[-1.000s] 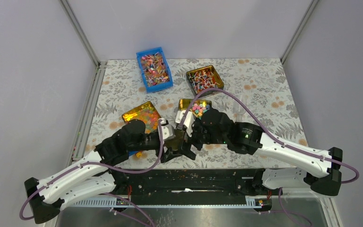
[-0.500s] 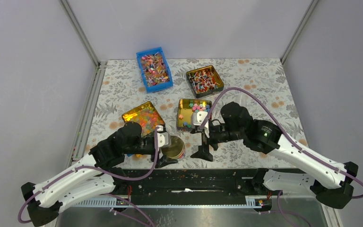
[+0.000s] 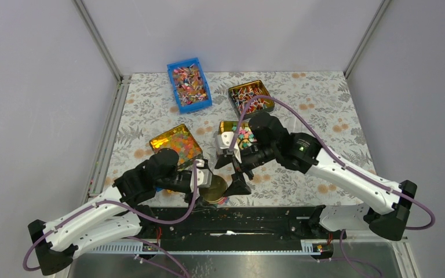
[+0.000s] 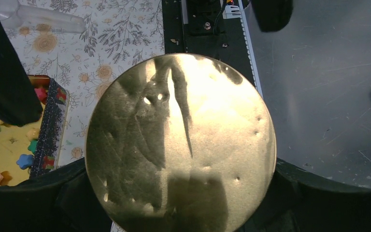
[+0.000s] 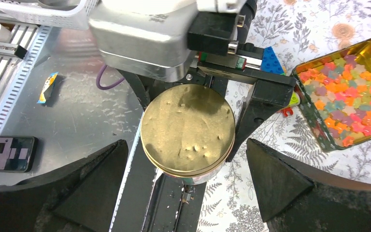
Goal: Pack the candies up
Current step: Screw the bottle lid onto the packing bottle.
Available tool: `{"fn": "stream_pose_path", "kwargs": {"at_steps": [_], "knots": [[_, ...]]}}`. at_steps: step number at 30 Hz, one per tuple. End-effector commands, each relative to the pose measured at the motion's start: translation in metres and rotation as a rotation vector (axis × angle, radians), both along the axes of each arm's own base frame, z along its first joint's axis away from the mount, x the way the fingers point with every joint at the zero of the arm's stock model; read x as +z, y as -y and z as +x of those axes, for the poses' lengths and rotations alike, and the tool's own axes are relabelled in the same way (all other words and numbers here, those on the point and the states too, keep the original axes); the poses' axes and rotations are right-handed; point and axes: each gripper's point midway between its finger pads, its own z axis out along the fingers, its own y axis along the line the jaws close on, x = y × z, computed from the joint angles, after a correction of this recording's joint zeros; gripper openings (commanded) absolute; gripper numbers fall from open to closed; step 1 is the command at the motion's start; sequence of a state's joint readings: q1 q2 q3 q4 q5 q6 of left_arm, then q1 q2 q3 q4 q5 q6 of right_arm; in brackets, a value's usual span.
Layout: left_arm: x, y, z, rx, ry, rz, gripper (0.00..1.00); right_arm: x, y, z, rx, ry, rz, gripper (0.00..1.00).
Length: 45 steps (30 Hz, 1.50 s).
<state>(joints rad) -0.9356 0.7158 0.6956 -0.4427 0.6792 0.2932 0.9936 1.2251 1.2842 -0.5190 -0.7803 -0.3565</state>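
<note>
The open right gripper [image 3: 236,180] is now brought over the round gold tin [image 3: 214,189] gripped by the left gripper [image 3: 207,184], so it may be opened.

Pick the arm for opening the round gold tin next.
Right, likely: right tool is open, fingers either side of the round gold tin; the left tool is clamped on the tin's sides, so it can only hold.

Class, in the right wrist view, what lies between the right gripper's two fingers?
The round gold tin sits between the fingers of the open right gripper, touching neither; the right wrist view shows it.
</note>
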Motion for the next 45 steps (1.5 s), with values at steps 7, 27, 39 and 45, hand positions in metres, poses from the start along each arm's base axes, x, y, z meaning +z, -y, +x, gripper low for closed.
{"fn": "stream_pose_path", "kwargs": {"at_steps": [7, 27, 39, 45], "knots": [[0.042, 0.01, -0.003, -0.07, 0.092, -0.12, 0.43, -0.003, -0.008, -0.01, 0.087, -0.045, 0.005, 1.0], [0.054, 0.019, 0.01, -0.02, 0.114, -0.166, 0.43, -0.028, -0.021, -0.004, -0.011, 0.012, -0.02, 0.86], [0.076, 0.031, 0.04, 0.148, 0.103, -0.255, 0.41, -0.054, -0.024, 0.022, -0.258, 0.102, -0.085, 0.75], [0.086, 0.039, 0.052, 0.202, 0.097, -0.289, 0.4, -0.057, -0.026, 0.035, -0.378, 0.098, -0.095, 0.74]]}}
